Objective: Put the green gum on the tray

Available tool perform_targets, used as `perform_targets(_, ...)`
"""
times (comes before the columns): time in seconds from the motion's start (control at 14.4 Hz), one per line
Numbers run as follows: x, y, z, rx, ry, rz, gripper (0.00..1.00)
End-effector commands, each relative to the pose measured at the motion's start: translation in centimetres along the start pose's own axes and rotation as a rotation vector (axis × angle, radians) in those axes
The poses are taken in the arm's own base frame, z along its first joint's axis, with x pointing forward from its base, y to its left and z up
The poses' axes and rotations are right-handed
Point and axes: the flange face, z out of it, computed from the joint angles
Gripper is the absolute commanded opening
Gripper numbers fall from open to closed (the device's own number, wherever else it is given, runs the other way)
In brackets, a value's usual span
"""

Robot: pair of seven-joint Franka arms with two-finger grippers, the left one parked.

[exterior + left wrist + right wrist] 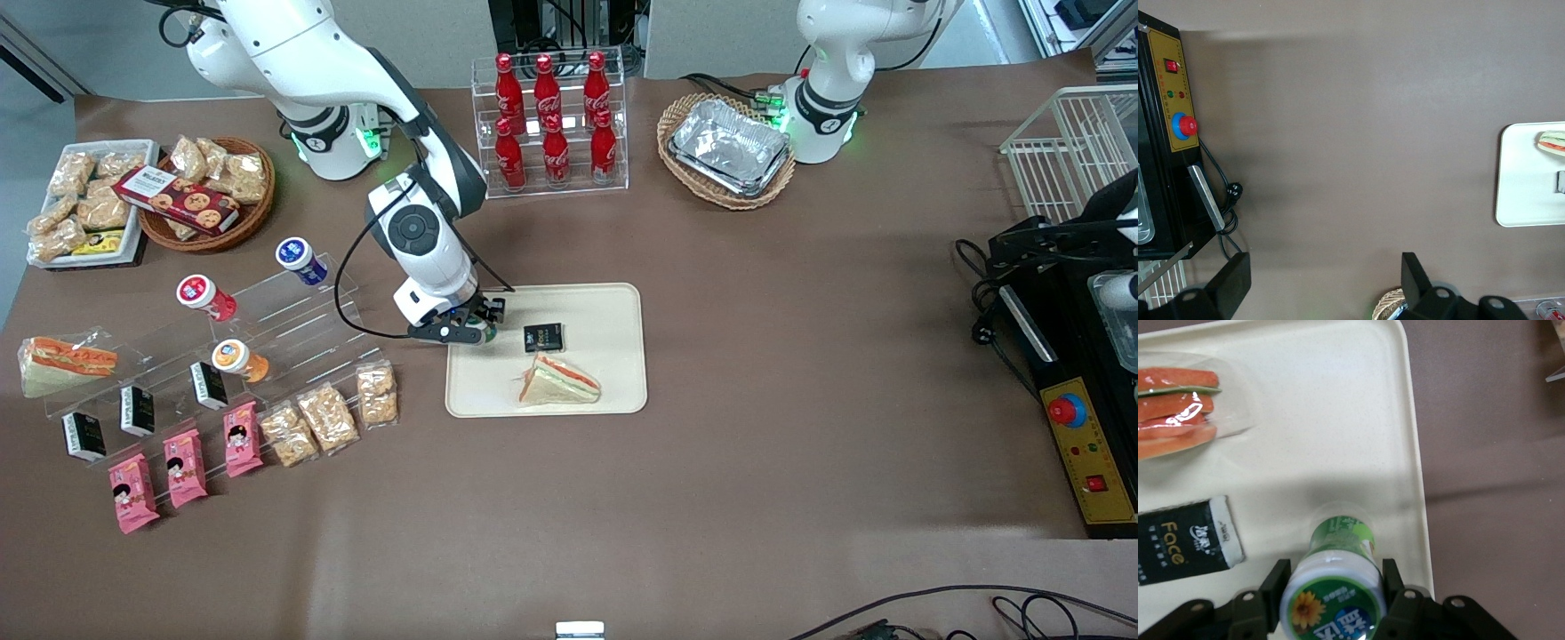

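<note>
My right arm's gripper (pixel 469 331) is over the tray's corner nearest the working arm's base. It is opening to let go of the green gum (pixel 1335 587), a green bottle with a white lid and a sunflower label, one finger (pixel 1278 579) on each side of the lid. The bottle is upright over the cream tray (pixel 1338 420), close to its rim; I cannot tell whether it touches the tray. In the front view the gum (pixel 485 334) barely shows under the hand, at the edge of the tray (pixel 613 356). The tray also shows in the left wrist view (pixel 1525 193).
A wrapped sandwich (pixel 558 382) and a black packet (pixel 543 338) lie on the tray. Blue (pixel 300 260), red (pixel 204 296) and orange (pixel 238 359) bottles sit on a clear stepped stand toward the working arm's end. A cola rack (pixel 551 124) and a foil-tray basket (pixel 727 147) stand near the arm bases.
</note>
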Motion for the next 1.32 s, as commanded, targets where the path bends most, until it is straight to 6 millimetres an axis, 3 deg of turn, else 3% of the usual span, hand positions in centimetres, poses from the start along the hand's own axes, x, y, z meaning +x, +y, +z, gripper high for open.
perform_targets(0.0,0.5,-0.1,-0.4,0.020,0.014,0.028,0.99)
perform_targets(0.21,2.7,1.2,-3.7,0.039,0.030,0.058,0.99)
perform_targets(0.42,6.2,4.7,-9.5,0.024,-0.010,0.099,1.00)
perform_targets(0.63,8.9,9.7,-15.6,0.019,-0.053,0.066,1.00)
perform_targets(0.9,11.1,16.6,-22.6,0.026,-0.096,0.008,1.00)
perform_targets(1.25,13.6,22.9,-30.8,0.028,-0.159,-0.040,1.00)
